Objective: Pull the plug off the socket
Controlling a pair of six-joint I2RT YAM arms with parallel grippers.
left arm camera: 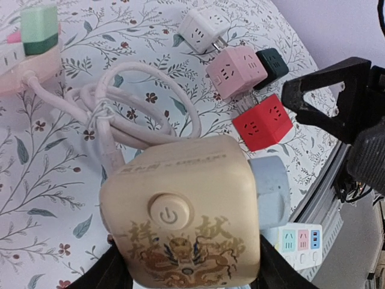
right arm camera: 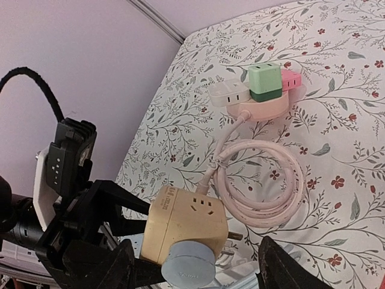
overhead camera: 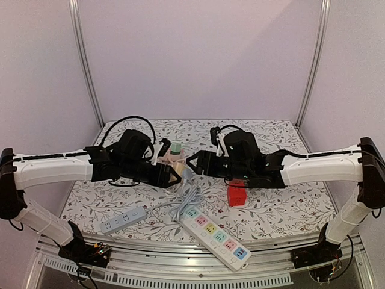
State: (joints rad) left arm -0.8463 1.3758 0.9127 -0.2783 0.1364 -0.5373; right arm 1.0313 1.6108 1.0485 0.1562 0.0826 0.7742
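The left gripper (left arm camera: 192,269) is clamped on the cream cube socket (left arm camera: 180,198) with the gold dragon print, holding it above the floral table (left arm camera: 36,198). The grey-blue plug (left arm camera: 271,186) sits seated in the cube's side face. The right gripper (right arm camera: 192,268) has its fingers spread wide on either side of that plug, not pinching it.

Soft even light cast from above, faint shadows thrown on the counter (overhead camera: 283,211), glare caught on the front rail (overhead camera: 192,263), wrist views bowed at edges, nearest cube socket (left arm camera: 186,211) slightly blurred.
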